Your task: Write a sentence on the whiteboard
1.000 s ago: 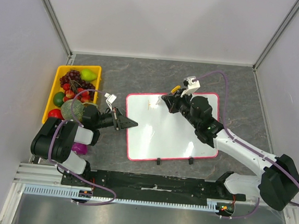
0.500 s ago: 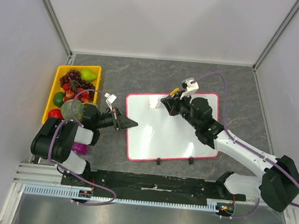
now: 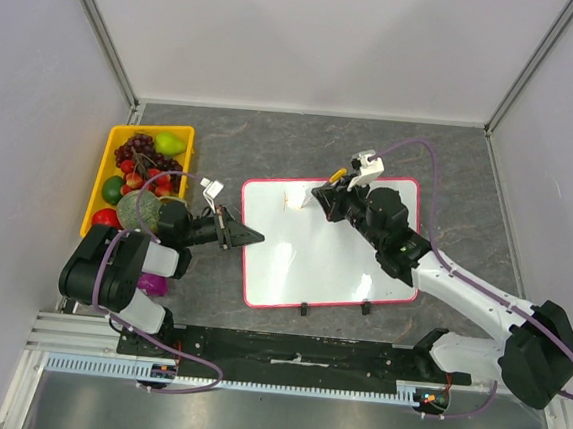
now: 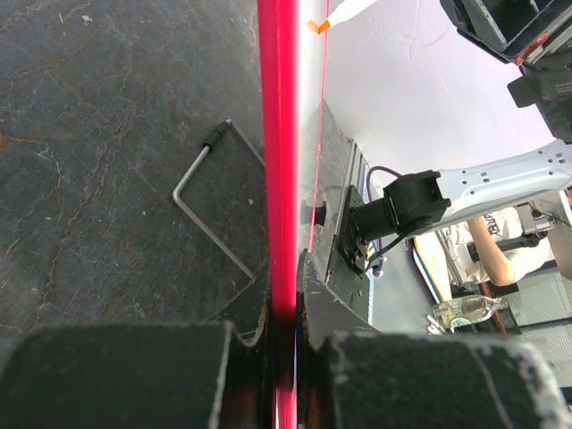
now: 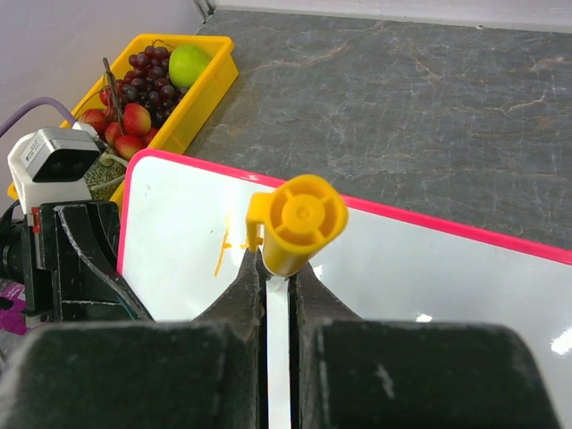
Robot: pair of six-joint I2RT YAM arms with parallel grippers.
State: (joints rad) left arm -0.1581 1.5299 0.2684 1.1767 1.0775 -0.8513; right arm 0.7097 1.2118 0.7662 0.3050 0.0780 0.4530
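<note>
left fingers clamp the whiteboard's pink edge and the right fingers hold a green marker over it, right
No, the marker is yellow, not green; the right wrist view shows it. The left fingers do clamp the pink edge of the whiteboard, and the right fingers hold the marker over it.

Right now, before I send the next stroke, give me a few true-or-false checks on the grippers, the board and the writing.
1. The left gripper is shut on the left edge of the whiteboard. True.
2. The right gripper is empty. False: it is shut on a yellow-ended marker.
3. The orange writing covers most of the board. False: only a few strokes show, near its far left corner.
4. The board's two black feet are on its near edge. True.
5. The yellow fruit tray rests on the board. False: it lies on the table to the left of the board, apart from it.
</note>
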